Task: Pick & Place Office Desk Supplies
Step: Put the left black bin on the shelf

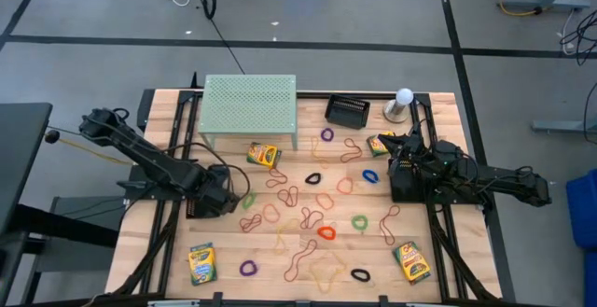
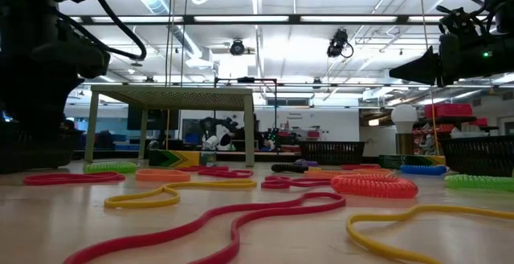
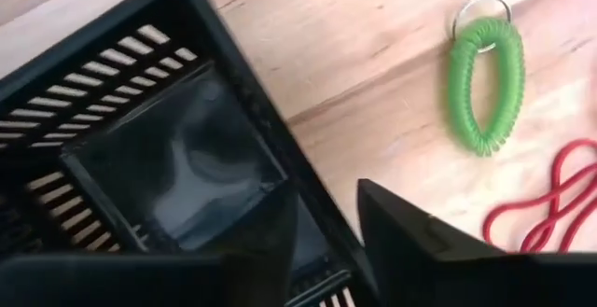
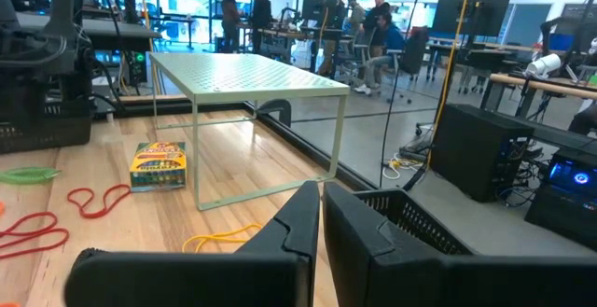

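Progress: you are early in the job, by my reading. Nearly all the supplies lie loose on the surface (image 1: pixel 187 111).
Done: nothing that I can confirm. The left wrist view looks down into the black tray (image 3: pixel 168 176) under the left arm, and the part of its floor that shows is bare.
Left to do: rubber bands (image 1: pixel 317 204) spread across the middle of the surface, plus four crayon boxes.
Crayon boxes: one just in front of the green mesh shelf (image 1: pixel 250 102) at (image 1: pixel 264 155); one near-left (image 1: pixel 201 263); one near-right (image 1: pixel 411 260); one far-right beside the right arm (image 1: pixel 381 144). All lie flat, yellow and green faces up.
Rubber bands: thin loops, tan, red, orange, green, purple, black; some overlap, most lie apart.
Green coil loop: (image 3: pixel 485 83), with a metal ring, on bare wood just beside the tray.
Left pincer: (image 3: pixel 326 242) over the tray's rim, jaws a narrow gap apart, the rim between them.
Right pincer: (image 4: pixel 320 216) at far-right, raised, jaws together, empty.
Second tray: (image 1: pixel 347 111), far, between shelf and ball-topped stand (image 1: pixel 401 102).
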